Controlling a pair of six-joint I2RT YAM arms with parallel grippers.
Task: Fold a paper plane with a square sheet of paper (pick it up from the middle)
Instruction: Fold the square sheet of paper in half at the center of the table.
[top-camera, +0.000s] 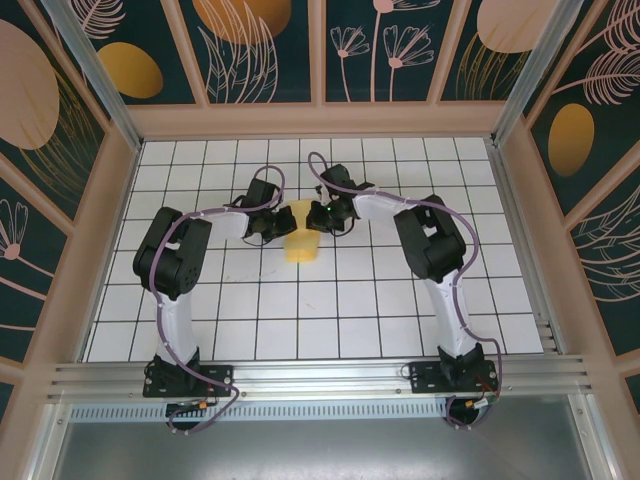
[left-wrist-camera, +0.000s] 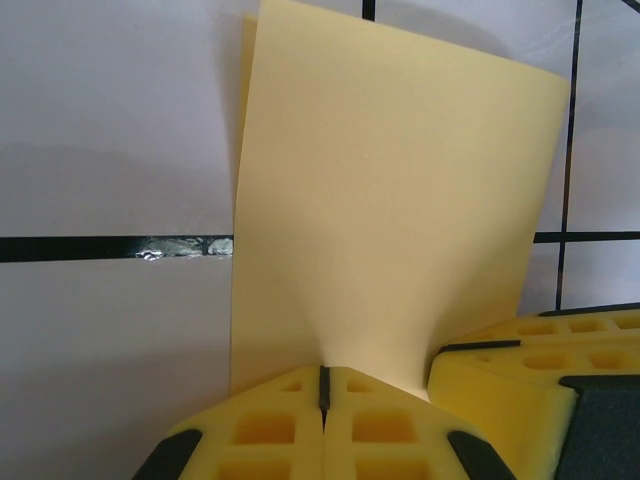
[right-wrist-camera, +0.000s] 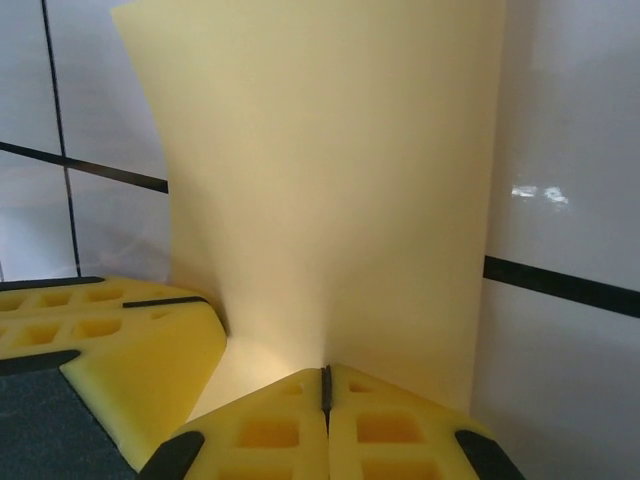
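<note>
So both arms are meeting over the middle of the white tiled desk (top-camera: 400, 300), and the square sheet of paper (top-camera: 302, 238) is sitting right between them, pinched up from the tiles. I can't tell whether its far end is touching the desk.

The left jaws are clamping fully closed, their foam pads (left-wrist-camera: 385, 425) pressing flat together with just a bit of paper caught in the seam. The right jaws are doing the same just beside them, closed on the same sheet.

The paper is looking thin and floppy, fanning and bowing out from the pinch. I'm guessing it's weighing next to nothing but creasing or tearing easily. Holding it near the middle is making sense, though pulling the 2 grips apart hard is probably risking a rip.
</note>
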